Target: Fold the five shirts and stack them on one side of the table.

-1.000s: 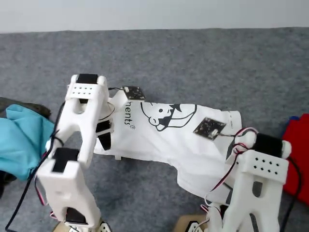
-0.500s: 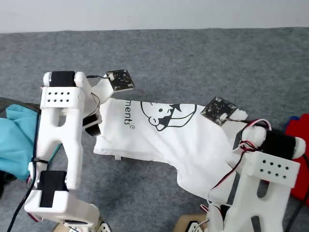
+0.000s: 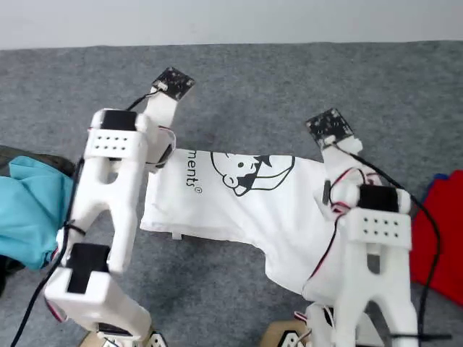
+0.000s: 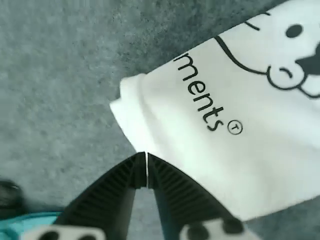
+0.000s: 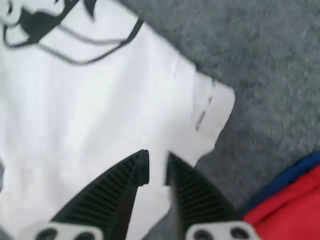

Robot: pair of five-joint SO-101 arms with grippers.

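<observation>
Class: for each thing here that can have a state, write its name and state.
white shirt: lying flat, print up, rumpled
teal shirt: bunched, not folded
red shirt: partly out of frame, fold unclear
left gripper: shut, empty
right gripper: slightly open, empty

surface: grey felt table top (image 3: 289, 87) | far edge: pale wall (image 3: 231, 22)

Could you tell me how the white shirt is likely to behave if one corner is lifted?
The white shirt will probably be floppy: it lies flat with a wavy near edge. It looks thin, so likely light, draping from a lifted corner. The fuzzy grey table cover may make it drag, not slide.
</observation>
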